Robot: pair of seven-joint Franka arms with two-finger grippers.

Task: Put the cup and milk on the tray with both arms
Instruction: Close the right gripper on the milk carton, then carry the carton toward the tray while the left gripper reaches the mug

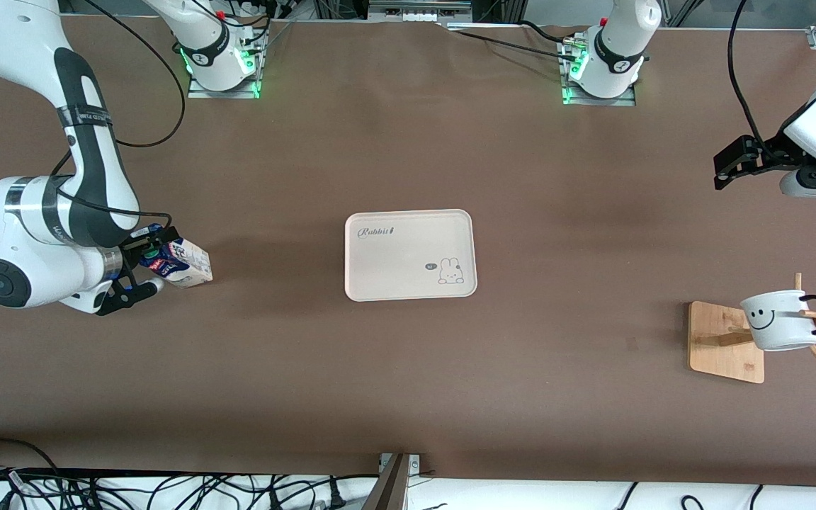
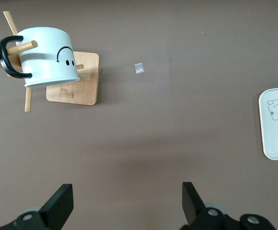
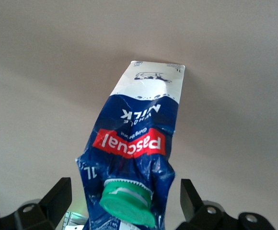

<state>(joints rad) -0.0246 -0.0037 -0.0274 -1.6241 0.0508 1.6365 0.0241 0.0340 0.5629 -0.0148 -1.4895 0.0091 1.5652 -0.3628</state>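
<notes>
1. The milk [image 1: 183, 261] sits toward the right arm's end of the table, well apart from the tray [image 1: 410, 255]. It stands upright, its green cap end toward the right gripper [image 1: 140, 273]. The right wrist view shows the carton [image 3: 135, 153] crumpled at its dark blue top, with a red band of print and a pale base.
2. The right gripper's jaws stand wide, one finger [image 3: 57, 195] on each side of the carton's cap end; whether the fingers touch the carton cannot be told.
3. The cup [image 1: 780, 319], white with a black smiley face and a black handle, hangs tilted on a peg of a wooden rack [image 1: 727, 341] toward the left arm's end of the table.
4. The left gripper [image 1: 734, 161] hangs over bare table, farther up in the front view than the rack. Its jaws are spread wide and hold nothing; its fingers [image 2: 60, 205] frame only tabletop.
5. The cream tray lies flat at the table's middle with nothing on it, and open brown tabletop surrounds all its edges.
</notes>
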